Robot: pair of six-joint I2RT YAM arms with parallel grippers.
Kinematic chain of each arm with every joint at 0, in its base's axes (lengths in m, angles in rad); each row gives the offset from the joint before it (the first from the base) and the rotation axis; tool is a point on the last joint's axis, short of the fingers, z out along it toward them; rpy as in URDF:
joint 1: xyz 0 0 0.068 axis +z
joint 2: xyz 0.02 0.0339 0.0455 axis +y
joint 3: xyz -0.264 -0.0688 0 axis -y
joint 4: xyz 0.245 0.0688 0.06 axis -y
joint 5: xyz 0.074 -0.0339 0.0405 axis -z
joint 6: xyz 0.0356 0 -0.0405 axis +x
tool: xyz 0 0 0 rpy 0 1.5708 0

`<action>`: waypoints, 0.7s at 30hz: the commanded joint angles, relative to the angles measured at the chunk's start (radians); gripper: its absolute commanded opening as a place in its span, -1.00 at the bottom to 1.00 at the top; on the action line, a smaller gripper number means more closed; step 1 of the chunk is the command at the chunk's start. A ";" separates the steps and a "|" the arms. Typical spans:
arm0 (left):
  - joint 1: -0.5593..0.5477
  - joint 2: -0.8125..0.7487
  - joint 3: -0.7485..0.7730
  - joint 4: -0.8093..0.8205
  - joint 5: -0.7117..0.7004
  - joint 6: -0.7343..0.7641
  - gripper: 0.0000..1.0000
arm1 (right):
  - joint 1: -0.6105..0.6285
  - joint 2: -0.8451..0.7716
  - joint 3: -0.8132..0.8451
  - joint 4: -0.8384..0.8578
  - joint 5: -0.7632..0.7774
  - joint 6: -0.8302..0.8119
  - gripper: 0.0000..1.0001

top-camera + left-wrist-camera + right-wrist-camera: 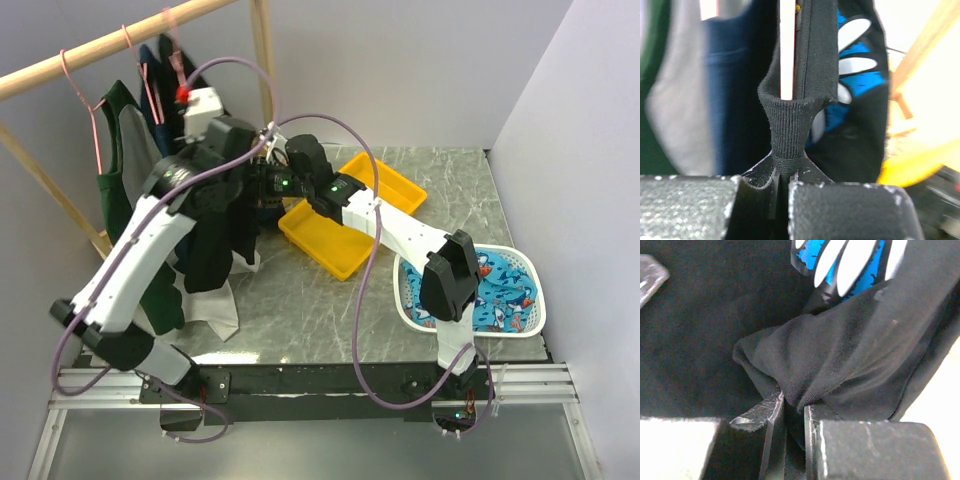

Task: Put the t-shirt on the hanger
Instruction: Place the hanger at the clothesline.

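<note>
The black t-shirt (215, 250) with its white daisy print (855, 50) hangs from both grippers below the rail. My left gripper (782, 167) is shut on the shirt's ribbed collar (787, 125). The pale pink hanger wire (787, 50) runs down into the collar opening just above the jaws. The hanger's hook (172, 40) seems to sit on the rail. My right gripper (794, 407) is shut on a fold of the black fabric (840, 360) below the daisy print (850, 260). In the top view both grippers meet close together at the shirt's top, largely hidden by the arms.
A wooden rail (100, 45) crosses the upper left, with a green-and-grey shirt (125, 170) and a navy shirt (150, 60) hanging on pink hangers. A wooden post (262, 50) stands behind. A yellow tray (345, 250) and a white basket (530, 300) of blue-patterned cloth sit to the right.
</note>
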 commanded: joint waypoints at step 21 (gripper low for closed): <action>0.119 0.314 0.431 0.114 0.342 0.090 -0.98 | -0.119 -0.132 -0.042 0.028 0.024 -0.041 -1.00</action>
